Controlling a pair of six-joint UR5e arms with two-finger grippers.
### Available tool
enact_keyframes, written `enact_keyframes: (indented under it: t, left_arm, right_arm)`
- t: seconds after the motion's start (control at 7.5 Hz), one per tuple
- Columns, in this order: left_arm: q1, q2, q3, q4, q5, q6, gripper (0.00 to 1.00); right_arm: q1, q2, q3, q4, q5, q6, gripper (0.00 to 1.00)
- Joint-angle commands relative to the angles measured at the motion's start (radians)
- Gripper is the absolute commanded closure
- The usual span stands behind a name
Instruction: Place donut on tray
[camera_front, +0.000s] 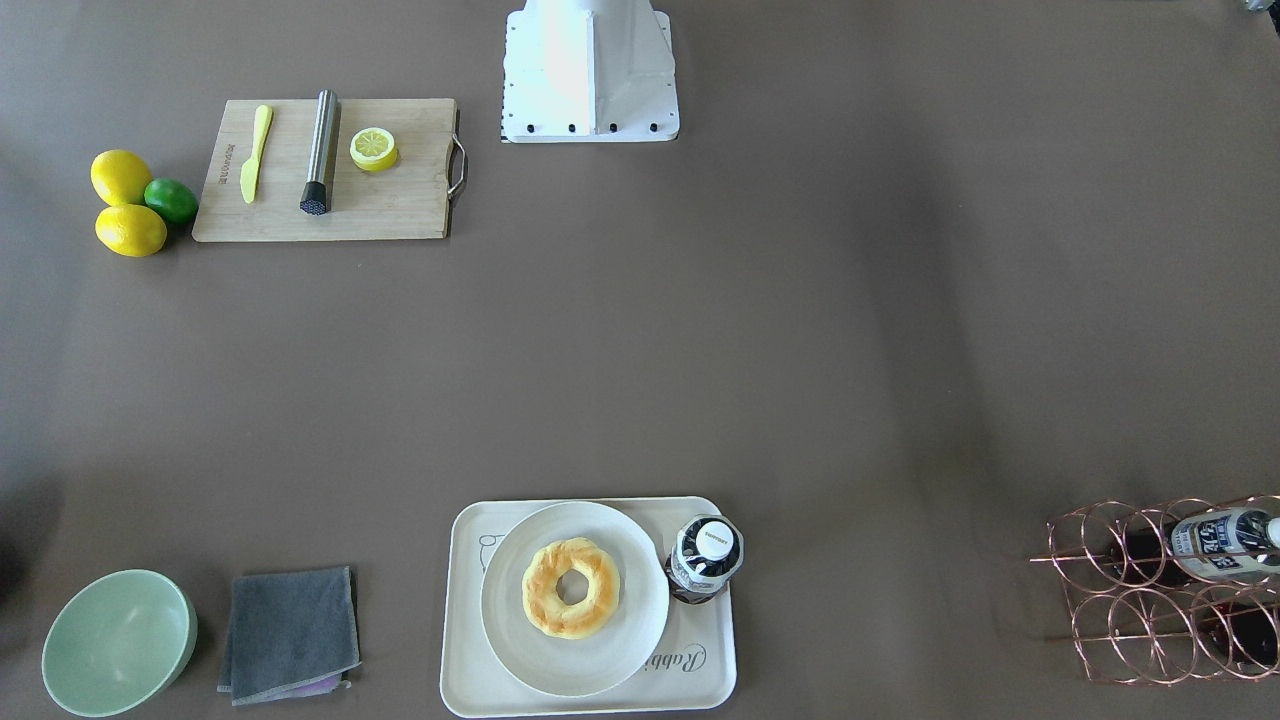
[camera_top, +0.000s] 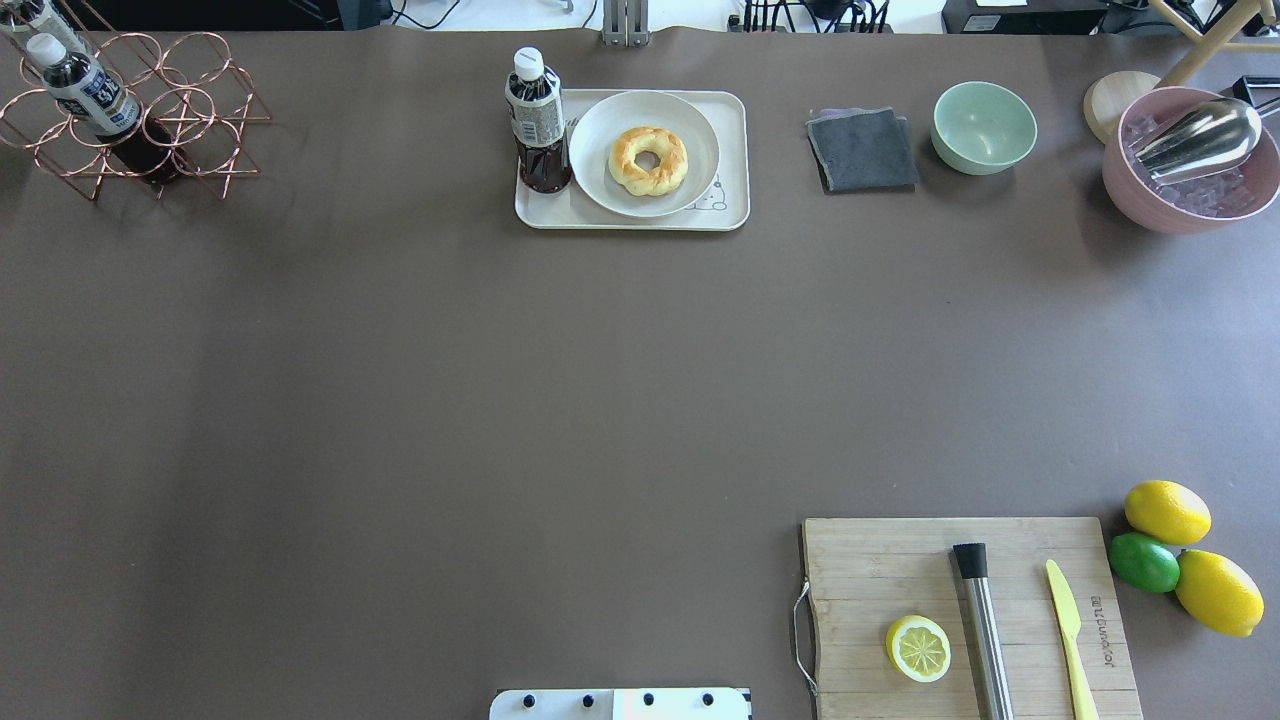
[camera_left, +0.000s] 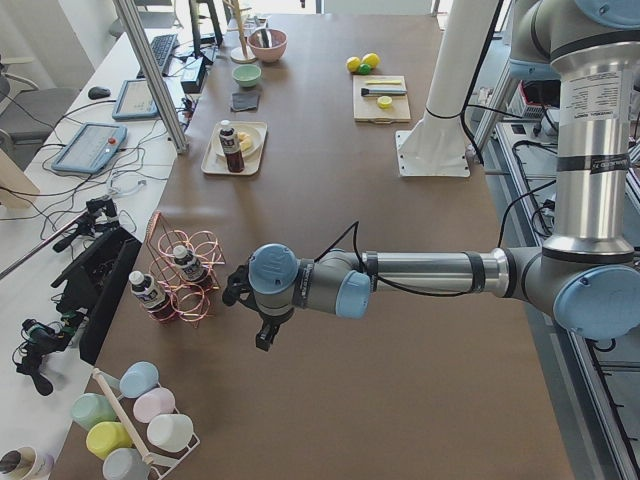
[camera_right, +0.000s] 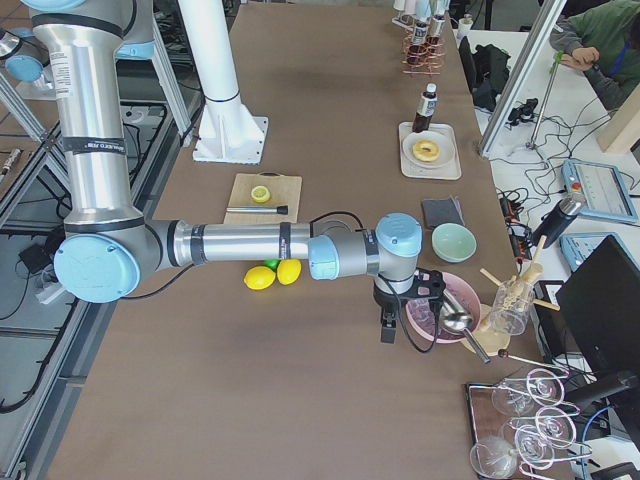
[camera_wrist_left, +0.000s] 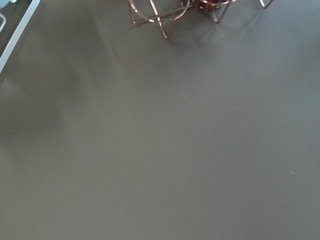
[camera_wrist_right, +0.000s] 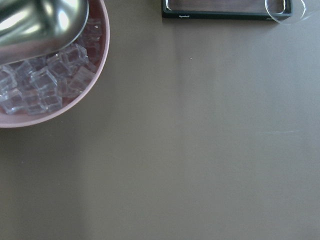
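On plate (camera_front: 622, 640) atop tray (camera_front: 700, 690): donut (camera_front: 545, 588), w/ btl (camera_front: 705, 556) beside

The tray (camera_front: 702, 684) reads "Rabbi…"; the bottle cap (camera_front: 714, 541) perhaps "SUNTORY".

Donut (camera_top: 648, 160): on plate (camera_top: 600, 190), plate on tray (camera_top: 560, 218).
Bottle (camera_top: 538, 125): upright on tray, just left of plate in the overhead view.
Cloth (camera_top: 862, 150): right of tray.
Bowl (camera_top: 984, 127): right of cloth.
Board (camera_top: 860, 580): near robot, right side.
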Motion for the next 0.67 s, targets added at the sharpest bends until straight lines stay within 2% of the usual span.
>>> enact_keyframes:
  t: [0.0, 0.53]
  left_arm:
    - [-0.005, 0.007, 0.076, 0.005, 0.024, 0.005, 0.01]
    - [-0.049, 0.007, 0.108, 0.036, 0.084, -0.009, 0.01]
  right_arm:
    - [0.040, -0.004, -0.002, -0.080, -0.024, -0.125, 0.00]
    - [0.038, -0.012, -0.011, -0.074, -0.017, -0.123, 0.00]
